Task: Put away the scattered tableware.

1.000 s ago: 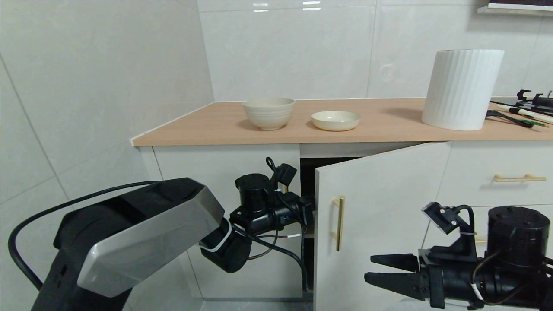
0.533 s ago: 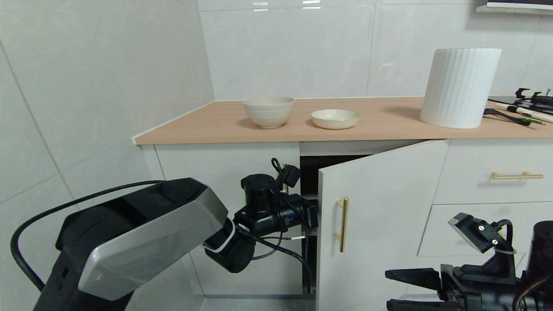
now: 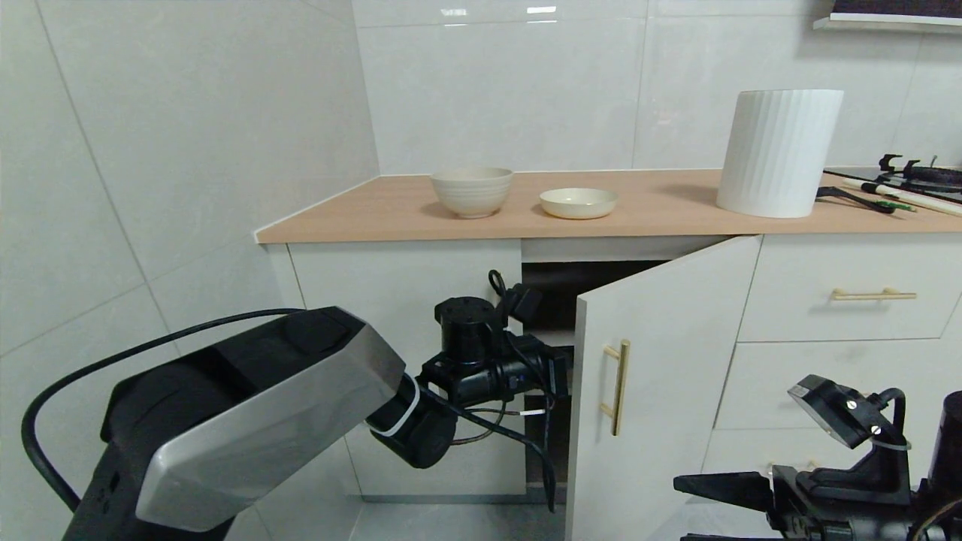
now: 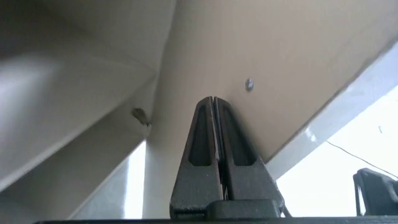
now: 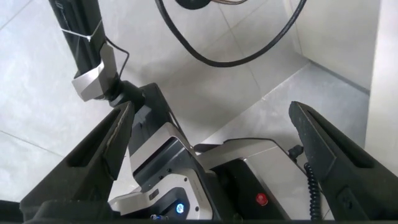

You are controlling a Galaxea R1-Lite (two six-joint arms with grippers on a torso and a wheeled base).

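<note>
1. One wooden counter (image 3: 676, 214) ran along the tiled wall, and two pieces of tableware stood on it.
2. The first piece was one deep beige bowl (image 3: 472, 191), upright, toward the left end of the counter.
3. The second was one shallow cream dish (image 3: 579, 203), just beside the bowl on its right and apart from it.
4. One tall white ribbed container (image 3: 779, 152) stood well to the right of the dish.
5. Several long utensils (image 3: 887, 197) lay at the far right end of the counter; I could not count them exactly.
6. Under the counter, one white cabinet door (image 3: 669, 338) stood open, with one brass handle (image 3: 618, 387) on it, and a dark opening (image 3: 556, 289) showed beside it.
7. One drawer handle (image 3: 872, 294) of the same brass was to the right of the door.
8. The left claw (image 4: 212, 102) was at the cabinet opening with its two fingers pressed together and nothing between them. It pointed at a pale panel (image 4: 280, 56) with one small screw (image 4: 249, 84); I could not tell whether the tip touched the panel.
9. The right claw (image 5: 210, 109) was low, in front of the open door, with its fingers spread wide and holding nothing.
</note>
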